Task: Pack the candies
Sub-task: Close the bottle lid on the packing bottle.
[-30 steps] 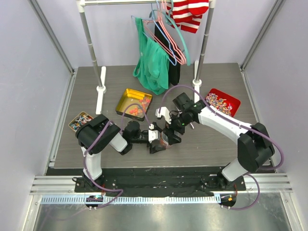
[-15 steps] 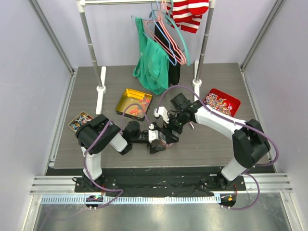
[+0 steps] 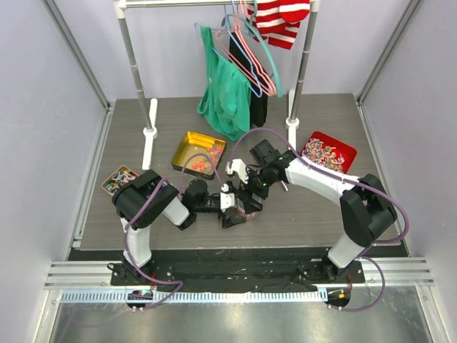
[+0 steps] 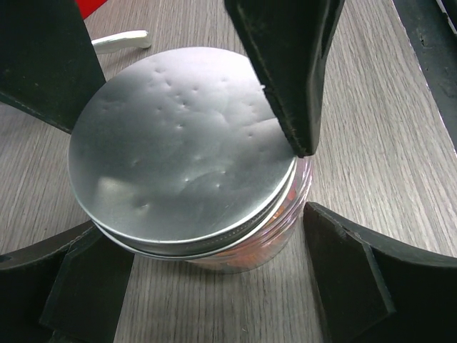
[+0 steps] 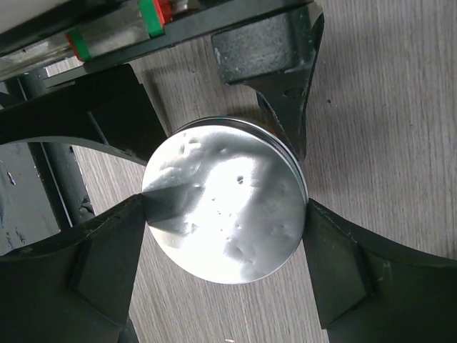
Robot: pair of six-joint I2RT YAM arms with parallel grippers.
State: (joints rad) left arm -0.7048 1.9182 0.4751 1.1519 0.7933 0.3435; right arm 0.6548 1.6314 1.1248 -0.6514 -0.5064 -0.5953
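The candies (image 4: 244, 255) glow orange inside the jar (image 4: 280, 232). The left gripper (image 4: 201, 224) sits open around it; the right gripper (image 5: 225, 206) pinches the lid (image 4: 182, 143).

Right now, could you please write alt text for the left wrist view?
A clear jar with a dimpled silver metal lid stands on the wood-grain table, orange candies showing through its wall. Four black gripper fingers surround it, two above and two below.

Mid-table, the left gripper (image 3: 230, 207) and right gripper (image 3: 248, 191) meet from opposite sides at a small jar (image 3: 243, 208). Just behind them, bright candies (image 3: 203, 163) sit in the gold tin (image 3: 184, 146). The red tray (image 3: 343, 154) lies off right, and a green garment (image 3: 227, 93) hangs from the rack.
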